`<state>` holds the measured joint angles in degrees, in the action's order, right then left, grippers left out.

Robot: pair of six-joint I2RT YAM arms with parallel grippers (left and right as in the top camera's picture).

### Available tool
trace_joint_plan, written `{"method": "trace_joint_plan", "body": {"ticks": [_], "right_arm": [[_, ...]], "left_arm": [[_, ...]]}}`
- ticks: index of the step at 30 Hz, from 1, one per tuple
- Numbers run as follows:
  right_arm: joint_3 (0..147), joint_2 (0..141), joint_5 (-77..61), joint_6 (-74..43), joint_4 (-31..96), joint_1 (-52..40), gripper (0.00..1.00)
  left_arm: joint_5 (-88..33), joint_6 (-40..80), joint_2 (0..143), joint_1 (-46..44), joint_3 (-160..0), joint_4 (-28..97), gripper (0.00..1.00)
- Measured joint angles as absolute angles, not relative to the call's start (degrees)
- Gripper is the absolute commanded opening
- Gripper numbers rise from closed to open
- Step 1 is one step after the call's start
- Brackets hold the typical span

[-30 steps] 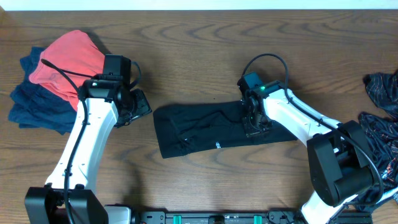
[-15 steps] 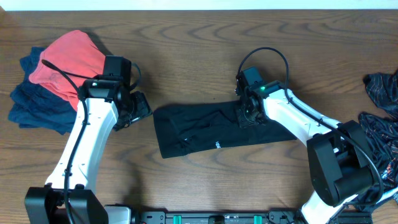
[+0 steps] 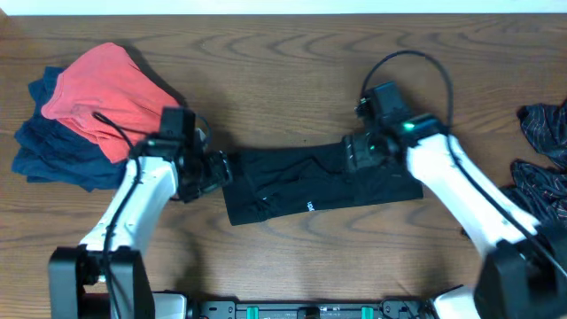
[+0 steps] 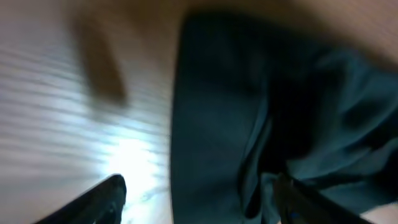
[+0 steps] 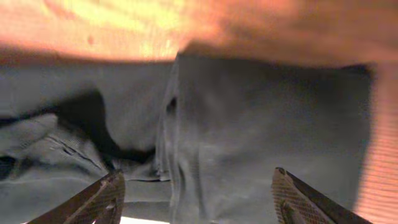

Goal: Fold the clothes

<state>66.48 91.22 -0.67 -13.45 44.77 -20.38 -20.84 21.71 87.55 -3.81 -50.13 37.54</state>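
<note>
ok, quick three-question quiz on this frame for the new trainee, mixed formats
1. True or false: the red garment lies on the navy clothes.
2. The left gripper is at which part of the black shirt? A: its left end. B: its right end. C: its middle.
3. Fill in: the jaws of the right gripper stand ____.
Key: 1 true; 2 A; 3 open.

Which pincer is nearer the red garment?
Left. The left pincer hovers at the black shirt's end closest to the red garment; the right pincer is over the shirt's opposite end, farther away.
</note>
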Motion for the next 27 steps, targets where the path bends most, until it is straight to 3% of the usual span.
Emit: {"method": "trace_joint_plan", "body": {"ticks": [4,11,27], "right_arm": [[66.7,89.73,-0.36,-13.45,45.5,-18.72,0.74],[66.7,89.89,-0.21,-13.45,46.19,-18.41,0.75],[66.7,91.79,2.02,-13.45,47.31,-18.41,0.76]], "left_arm": [[-26.55,20.88,89.23,-3.81,-44.53,29.19,0.83],[-37.58,17.74,91.92,-3.75,-42.65,22.0,0.82],[-46.7,13.58,92.01,-2.07,-42.59,22.15,0.82]]}}
